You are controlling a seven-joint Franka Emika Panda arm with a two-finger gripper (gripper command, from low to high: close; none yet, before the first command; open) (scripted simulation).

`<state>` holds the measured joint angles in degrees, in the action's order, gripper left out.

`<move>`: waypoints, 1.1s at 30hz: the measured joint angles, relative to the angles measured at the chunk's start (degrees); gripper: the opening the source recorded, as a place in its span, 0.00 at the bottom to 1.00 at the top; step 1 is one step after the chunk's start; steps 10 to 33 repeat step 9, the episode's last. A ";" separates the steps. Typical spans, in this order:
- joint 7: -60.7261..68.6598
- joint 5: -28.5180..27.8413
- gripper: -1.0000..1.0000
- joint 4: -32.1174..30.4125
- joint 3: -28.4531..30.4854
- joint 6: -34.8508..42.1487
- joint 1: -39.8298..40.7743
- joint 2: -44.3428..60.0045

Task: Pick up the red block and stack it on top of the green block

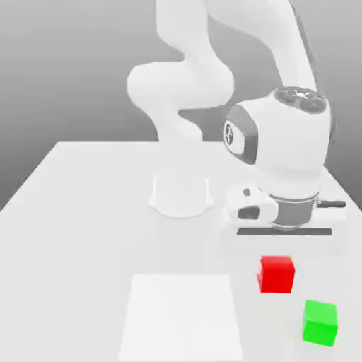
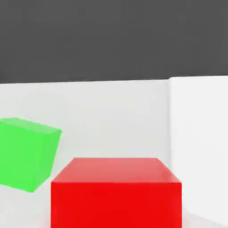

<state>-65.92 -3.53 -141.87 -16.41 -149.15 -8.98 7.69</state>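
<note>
The red block [image 1: 276, 274] is a small bright cube near the table's front, toward the exterior view's right. My gripper [image 1: 278, 256] comes straight down onto it from the white hand above and is shut on it. In the hand view the red block [image 2: 116, 196] looms very close and centred. The green block [image 1: 320, 322] sits on the table a short way from the red one, nearer the front and further to the exterior view's right, with a gap between them. The hand view shows the green block [image 2: 26, 153] beside the red one, not touching it.
A flat white square patch [image 1: 182, 314] lies on the table [image 1: 85, 212] to the exterior view's left of the red block, and appears in the hand view as a white patch [image 2: 198, 147]. The arm's round base [image 1: 181, 194] stands behind, mid-table.
</note>
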 joint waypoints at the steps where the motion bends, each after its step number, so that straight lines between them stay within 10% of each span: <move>1: 0.34 -0.96 0.00 1.91 -0.75 0.86 -0.88 1.11; 5: -2.18 -5.81 0.00 4.09 0.92 -3.94 -3.40 8.38; 6: -2.98 -6.97 1.00 4.26 1.70 -5.56 -4.05 10.25; 33: -2.98 -6.97 1.00 4.26 1.70 -5.56 -4.05 10.25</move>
